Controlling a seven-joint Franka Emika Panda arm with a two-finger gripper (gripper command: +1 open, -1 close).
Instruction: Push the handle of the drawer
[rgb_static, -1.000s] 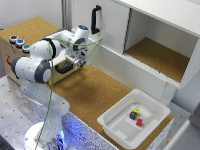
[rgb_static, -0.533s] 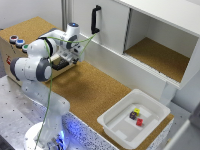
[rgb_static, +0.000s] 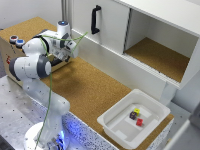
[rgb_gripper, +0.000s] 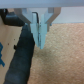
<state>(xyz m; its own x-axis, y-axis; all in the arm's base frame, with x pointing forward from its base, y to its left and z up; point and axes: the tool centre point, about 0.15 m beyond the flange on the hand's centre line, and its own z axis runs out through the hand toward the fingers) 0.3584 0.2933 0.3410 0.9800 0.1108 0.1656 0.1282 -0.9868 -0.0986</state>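
Over the last second the arm has swung toward the tan box (rgb_static: 11, 50), carrying the gripper (rgb_gripper: 39, 44) from out over the counter (rgb_static: 95, 90) in close to the box's front. The wrist, which earlier was a little further to the right, now sits folded back beside the box.

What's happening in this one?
A single robot arm is working at the tan wooden box with coloured buttons, at the exterior view's left. In the wrist view its gripper is shut and empty, beside a dark bar that may be the handle; contact can't be confirmed. The white cabinet stands open.
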